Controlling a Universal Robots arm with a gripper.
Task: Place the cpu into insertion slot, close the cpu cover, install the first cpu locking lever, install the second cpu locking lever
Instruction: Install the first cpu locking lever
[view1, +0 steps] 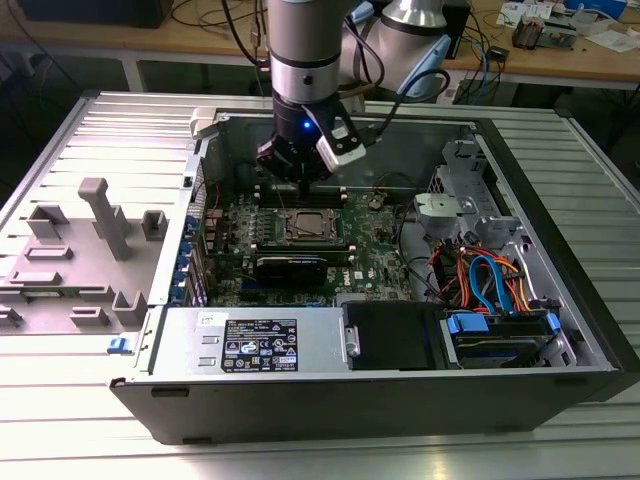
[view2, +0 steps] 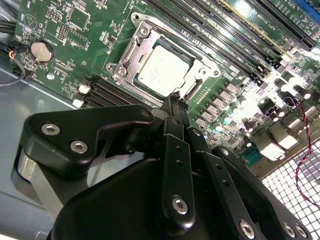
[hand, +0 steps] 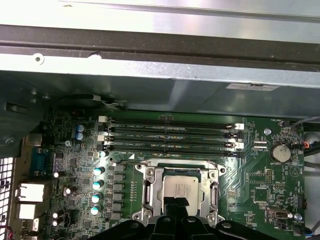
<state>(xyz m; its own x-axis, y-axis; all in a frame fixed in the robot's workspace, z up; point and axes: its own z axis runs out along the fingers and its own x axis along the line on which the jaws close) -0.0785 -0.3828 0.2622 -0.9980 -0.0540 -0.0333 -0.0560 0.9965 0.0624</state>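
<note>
Black gripper (view2: 176, 100) fingers pressed together, empty, over silver-grey square cpu (view2: 164, 70) framed by silver metal cpu cover (view2: 129, 52); black memory slots (view2: 210, 30) alongside.

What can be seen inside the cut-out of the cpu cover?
The cpu lies inside the cpu cover, its silver top showing. The socket beneath it is hidden, and the gripper hides one cover edge.

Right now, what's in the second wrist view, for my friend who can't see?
A silver cpu sits on a green motherboard, framed by the metal cpu cover. The black end effector, shut, looms in front, its tip near the cover's edge.
</note>
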